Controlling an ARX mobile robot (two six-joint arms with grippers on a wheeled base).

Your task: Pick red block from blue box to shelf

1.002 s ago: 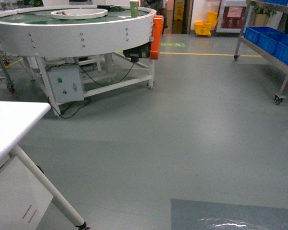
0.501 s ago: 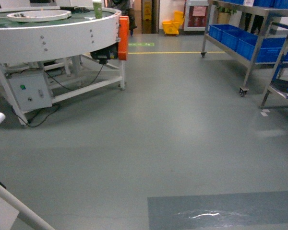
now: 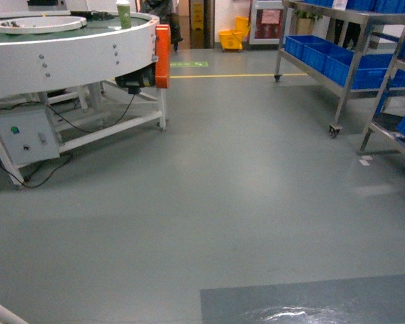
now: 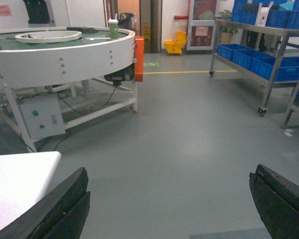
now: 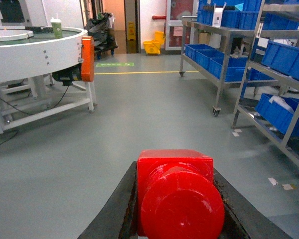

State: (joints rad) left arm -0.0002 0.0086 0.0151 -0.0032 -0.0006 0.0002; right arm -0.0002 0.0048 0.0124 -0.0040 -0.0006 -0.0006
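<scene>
Round white conveyor table [image 3: 67,54] seen at left. L gripper [image 4: 169,204] is held wide open, empty. Red block [image 5: 177,199] is clamped betw. fingers of R gripper [image 5: 175,209]. Steel shelf [image 3: 351,74] w/ blue crates at right.

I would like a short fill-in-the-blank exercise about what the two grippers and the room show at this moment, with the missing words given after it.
1. The right gripper is shut on the ____ block.
2. The left gripper is open and holds ____.
3. The crates on the shelf are ____ in colour.
4. A green cup stands on the round white ____.

Missing words: red; nothing; blue; conveyor table
</scene>
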